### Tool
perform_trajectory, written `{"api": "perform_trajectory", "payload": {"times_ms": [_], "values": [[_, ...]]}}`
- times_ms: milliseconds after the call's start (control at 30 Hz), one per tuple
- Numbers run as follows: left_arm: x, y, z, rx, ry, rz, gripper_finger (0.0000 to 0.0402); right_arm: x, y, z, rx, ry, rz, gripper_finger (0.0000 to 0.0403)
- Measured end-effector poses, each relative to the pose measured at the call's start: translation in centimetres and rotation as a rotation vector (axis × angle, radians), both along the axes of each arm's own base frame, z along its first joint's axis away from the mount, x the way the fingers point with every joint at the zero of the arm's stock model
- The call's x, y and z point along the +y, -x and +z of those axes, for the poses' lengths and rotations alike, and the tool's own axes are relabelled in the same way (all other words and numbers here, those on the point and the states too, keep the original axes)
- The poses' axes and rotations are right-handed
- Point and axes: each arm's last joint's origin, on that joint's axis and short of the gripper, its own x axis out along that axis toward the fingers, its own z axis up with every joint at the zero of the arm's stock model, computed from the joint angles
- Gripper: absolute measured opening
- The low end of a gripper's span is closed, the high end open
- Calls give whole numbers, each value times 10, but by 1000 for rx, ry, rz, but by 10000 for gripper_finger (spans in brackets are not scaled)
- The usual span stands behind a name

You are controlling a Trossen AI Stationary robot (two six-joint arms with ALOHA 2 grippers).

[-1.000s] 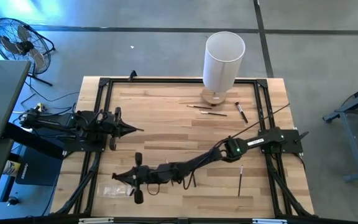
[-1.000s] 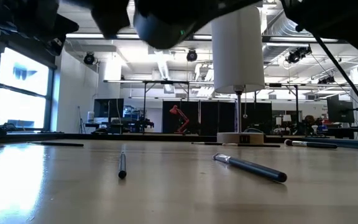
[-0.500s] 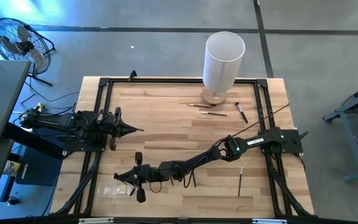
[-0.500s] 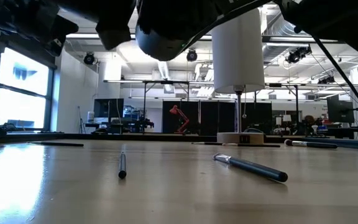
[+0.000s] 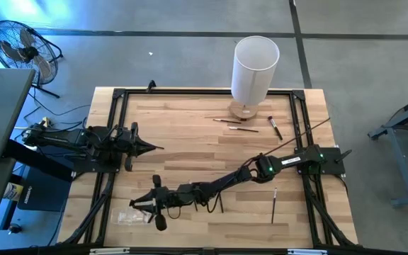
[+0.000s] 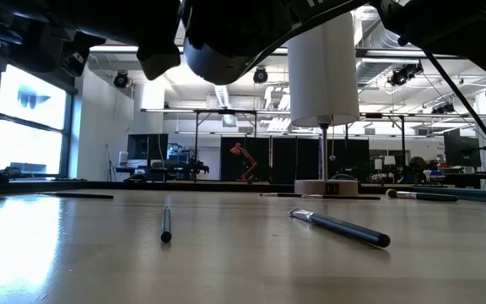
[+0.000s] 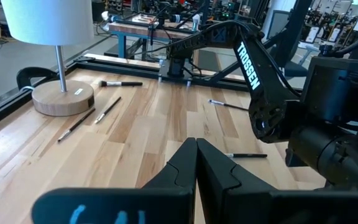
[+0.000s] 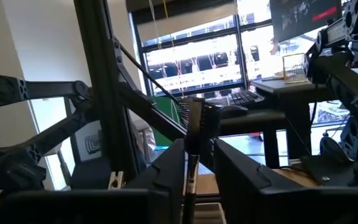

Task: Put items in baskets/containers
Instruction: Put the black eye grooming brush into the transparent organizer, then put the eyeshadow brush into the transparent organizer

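Note:
My right gripper [image 5: 134, 204] reaches to the table's near left, high above the see-through container [image 5: 127, 217], which lies flat on the wood. A thin dark brush [image 8: 194, 134] stands upright between its fingers, and the gap there is wider than the brush. Other brushes lie flat on the table: two by the lamp base [image 5: 229, 120] [image 5: 245, 129], one farther right [image 5: 275, 127], one at the near right [image 5: 273, 205]. My left gripper [image 5: 158, 147] waits shut at the table's left, touching nothing. My right gripper has the brush's shaft [image 8: 192, 168] standing upright between its two parted fingers, closer to one finger [image 8: 169, 171] than to the other. I cannot tell whether that finger touches the shaft. The brush's lower end is hidden by the gripper's body.
A tall white lamp [image 5: 255, 67] on a round wooden base stands at the far middle. A black frame [image 5: 119, 99] runs round the table's edges. My right arm [image 5: 218, 185] stretches across the near half of the table. Bare wood lies in the middle.
My right gripper has stayed over the container at the near left, and its wrist has turned slightly. The brushes on the table have not moved.

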Motion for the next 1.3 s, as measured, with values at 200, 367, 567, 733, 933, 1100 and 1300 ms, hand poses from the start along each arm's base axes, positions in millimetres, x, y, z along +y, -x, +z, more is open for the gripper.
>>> {"api": "perform_trajectory", "payload": {"times_ms": [200,367,567,733,933,1100,1300], "values": [[0,0,0,1,0,0,0,1,0,1,3,-30,61,109],[0,0,-1,7,5,-5,0,-1,2,25,3,18,137,121],[-1,0,-1,10,39,-44,0,-18,11,78,273,202,147,112],[-1,0,-1,10,39,-44,0,-39,44,117,672,210,-43,67],[-1,0,-1,9,38,-42,0,-52,97,142,1072,28,-210,5],[-1,0,-4,38,34,-34,7,-29,128,121,1324,29,-342,10],[0,-1,-15,158,110,16,68,-3,155,80,1404,-83,-378,4]]}}
